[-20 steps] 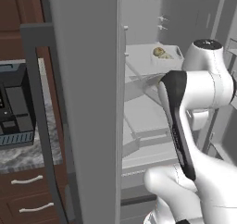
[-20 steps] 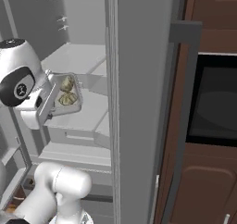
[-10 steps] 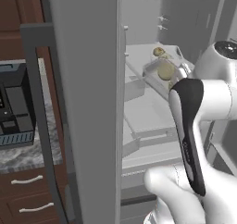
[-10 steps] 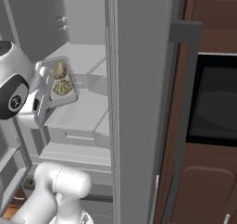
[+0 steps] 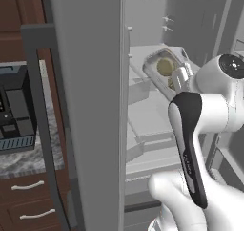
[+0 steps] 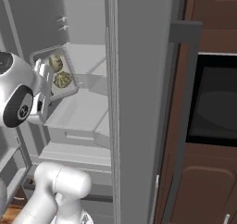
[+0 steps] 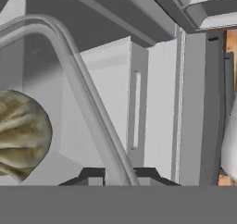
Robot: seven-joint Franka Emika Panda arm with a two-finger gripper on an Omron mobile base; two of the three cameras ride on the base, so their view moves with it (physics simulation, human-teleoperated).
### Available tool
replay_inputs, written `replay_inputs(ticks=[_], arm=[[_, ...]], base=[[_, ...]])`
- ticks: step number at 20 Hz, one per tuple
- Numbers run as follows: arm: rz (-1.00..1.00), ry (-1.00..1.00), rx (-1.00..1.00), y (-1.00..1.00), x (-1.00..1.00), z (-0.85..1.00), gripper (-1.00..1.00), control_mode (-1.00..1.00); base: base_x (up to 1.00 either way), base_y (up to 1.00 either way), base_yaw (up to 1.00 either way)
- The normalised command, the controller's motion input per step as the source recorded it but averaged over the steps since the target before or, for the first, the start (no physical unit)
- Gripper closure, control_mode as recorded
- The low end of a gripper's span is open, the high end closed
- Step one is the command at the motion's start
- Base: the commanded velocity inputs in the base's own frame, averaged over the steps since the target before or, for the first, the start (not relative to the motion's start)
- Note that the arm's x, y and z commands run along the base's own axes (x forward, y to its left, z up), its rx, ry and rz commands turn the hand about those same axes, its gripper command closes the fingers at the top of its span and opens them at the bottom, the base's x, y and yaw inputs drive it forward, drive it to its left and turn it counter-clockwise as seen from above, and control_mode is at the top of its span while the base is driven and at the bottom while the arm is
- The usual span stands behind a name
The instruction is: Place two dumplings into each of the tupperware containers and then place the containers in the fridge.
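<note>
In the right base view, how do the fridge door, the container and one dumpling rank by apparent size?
1. Fridge door, by far the largest.
2. Container, held tilted by the gripper.
3. Dumpling, the smallest; the second dumpling looks about equal to it.

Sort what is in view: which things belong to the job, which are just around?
Job: translucent whitish-grey plastic tupperware container, tilted, held by the gripper; two pale beige dumplings inside; open silver-grey steel fridge.
Around: black microwave; black countertop appliance.
</note>
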Motion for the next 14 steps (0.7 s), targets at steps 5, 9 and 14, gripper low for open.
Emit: replay_inputs(ticks=[5, 9, 14], arm=[[0.00, 0.01, 0.08, 0.06, 0.84, 0.24, 1.00, -1.00], [0.04, 0.02, 0.01, 0.26, 0.60, 0.26, 1.00, -1.00], [0.03, 0.09, 0.00, 0.24, 0.55, 0.16, 1.00, -1.00]], base=[[0.00, 0.00, 0.00], [0.00, 0.00, 0.00], [0.00, 0.00, 0.00]])
